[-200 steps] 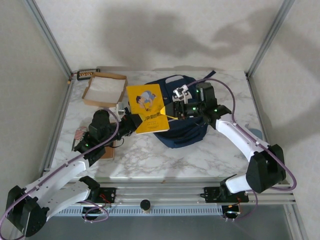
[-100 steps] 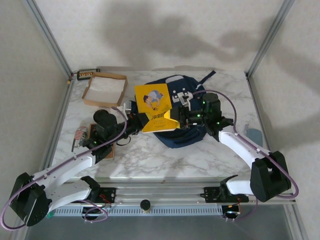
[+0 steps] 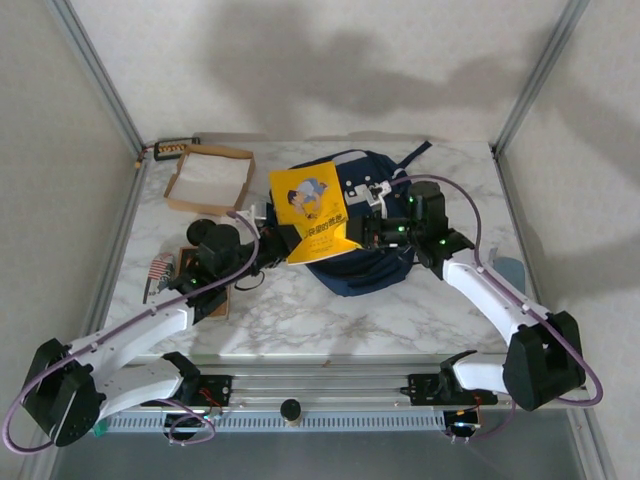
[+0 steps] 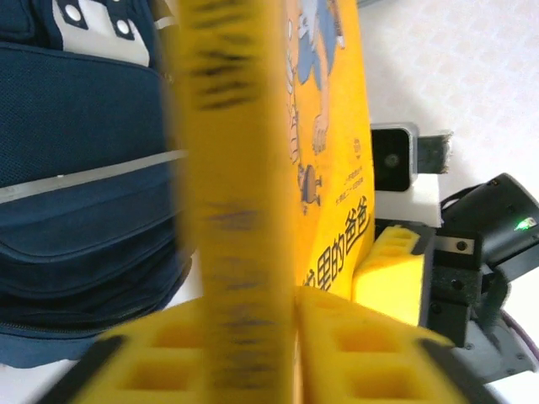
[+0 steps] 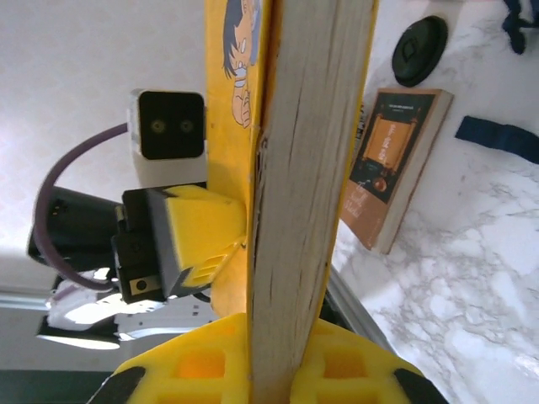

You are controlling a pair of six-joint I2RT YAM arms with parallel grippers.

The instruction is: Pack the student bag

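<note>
Yellow dominates the top view: a thick yellow paperback book with a cartoon cover stands tilted between the 2 arms. The left gripper is at its lower left corner and the right gripper at its right edge. The navy blue fabric backpack, the student bag, lies directly beneath both grippers on the white marble table. A shallow brown cardboard box sits well off to the left gripper's far side.

From the left wrist, 2 yellow fingers bracket the book's spine. The picture is too blurred to tell whether they press or have slackened. The backpack's front pocket and pale stripe lie just left of these fingers.

From the right wrist, the right gripper is clenched on the book's page edge, both fingers flush against it. A brown paperback lies on the marble to the right of them.

This looks like a handover above the bag. It goes well only if 1 gripper has a firm, square hold before the other lets go. The book should then drop edge-first into the bag's mouth, which I cannot make out from here.
</note>
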